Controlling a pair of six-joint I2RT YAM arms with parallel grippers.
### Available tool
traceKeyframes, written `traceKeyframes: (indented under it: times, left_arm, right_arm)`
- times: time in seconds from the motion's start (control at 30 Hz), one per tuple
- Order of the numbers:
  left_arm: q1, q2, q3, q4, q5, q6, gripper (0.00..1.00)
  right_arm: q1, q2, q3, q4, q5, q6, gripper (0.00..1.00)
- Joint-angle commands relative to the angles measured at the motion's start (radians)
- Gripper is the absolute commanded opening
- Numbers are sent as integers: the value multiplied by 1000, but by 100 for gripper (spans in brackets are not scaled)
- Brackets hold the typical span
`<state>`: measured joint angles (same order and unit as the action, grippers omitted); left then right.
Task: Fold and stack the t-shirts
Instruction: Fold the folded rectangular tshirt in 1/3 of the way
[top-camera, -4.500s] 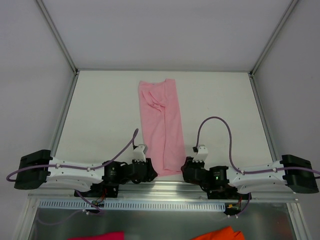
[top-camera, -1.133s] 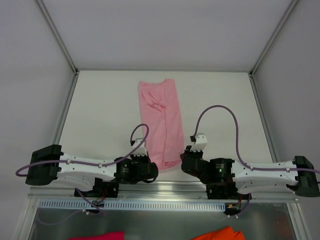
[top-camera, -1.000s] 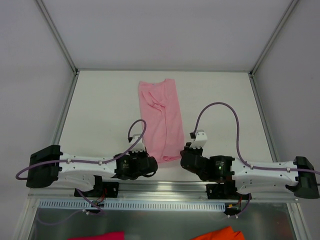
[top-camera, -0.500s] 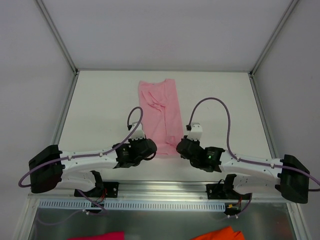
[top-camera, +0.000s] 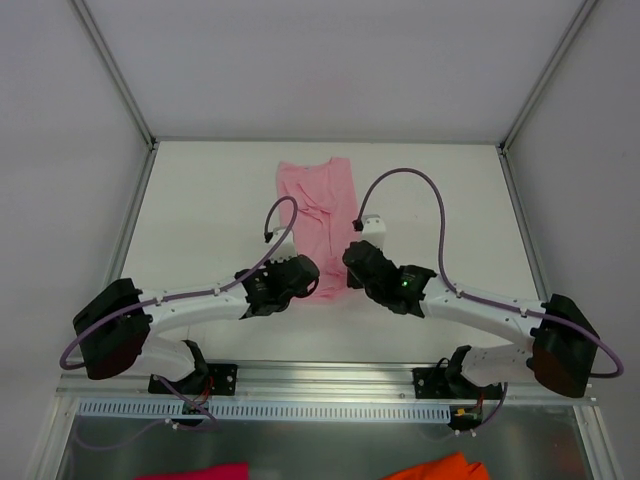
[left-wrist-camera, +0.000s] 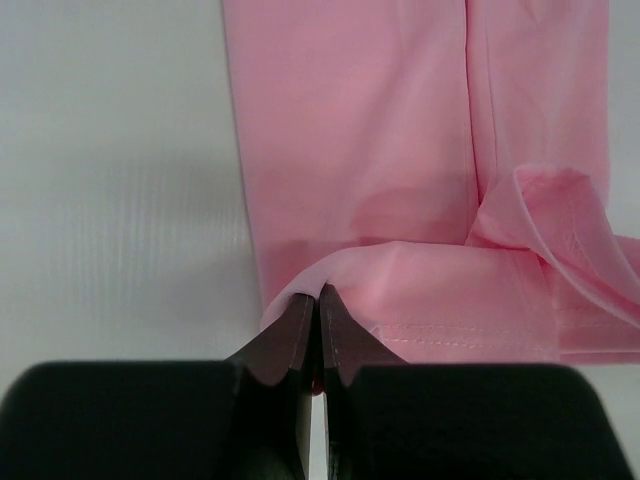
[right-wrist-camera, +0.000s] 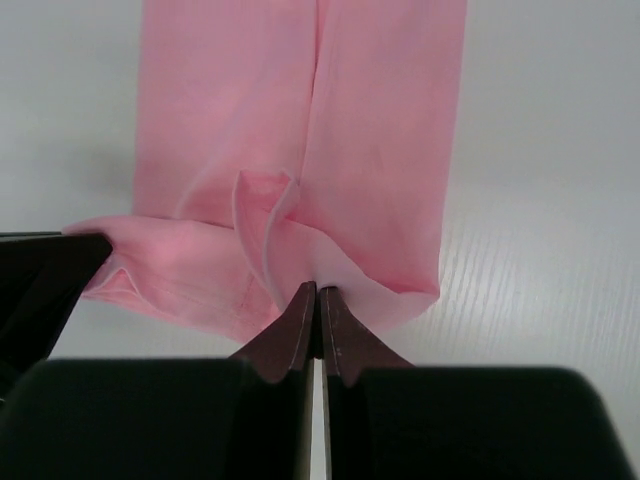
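A light pink t-shirt (top-camera: 320, 205) lies as a long narrow strip on the white table, its near end lifted and doubled back over the rest. My left gripper (top-camera: 300, 272) is shut on the near left corner of the t-shirt (left-wrist-camera: 400, 170), pinching the hem between its fingertips (left-wrist-camera: 305, 320). My right gripper (top-camera: 352, 258) is shut on the near right corner of the t-shirt (right-wrist-camera: 380, 150), the cloth bunched at its fingertips (right-wrist-camera: 335, 315). Both grippers hang side by side over the strip's near end.
The table (top-camera: 200, 220) is bounded by metal rails left (top-camera: 128, 225) and right (top-camera: 525, 225) and a white back wall. A magenta cloth scrap (top-camera: 200, 471) and an orange cloth scrap (top-camera: 435, 468) lie below the near rail.
Both grippers, shut on the shirt's near corners, have moved away from the near edge toward the back, carrying the near end over the rest of the strip.
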<state>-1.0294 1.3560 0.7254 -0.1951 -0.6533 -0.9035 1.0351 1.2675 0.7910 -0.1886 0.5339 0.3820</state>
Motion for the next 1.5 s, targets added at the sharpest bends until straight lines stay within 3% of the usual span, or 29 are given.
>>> traceKeyframes:
  times: [0.0,0.3,0.6,1.07,1.37,1.43,1.47]
  left_arm:
    - [31,-8,57,25,0,73,0]
    - [182,49,146,48,63,179,0]
    - [255,172,256,62,119,233,0]
    - [334,206,318,63,147,285,0]
    - [431,337,423,72,214,321,1]
    - [457,394,462,66,236,328,42]
    - [460,410,468,74,238,331,68]
  right_arm:
    - [-43,39,89,40,-35,-121,1]
    - [-185,113,151,54,-167,-180,1]
    - [-288,196,191,83,-247,-219,1]
    - [-354,421,474,11,-348,-296,1]
    - [-386,447,504,2,-342,-333,1]
    - [-392,467,516,-6,-290,-357,1]
    - [-397,481,522,-8,-278,-365,3]
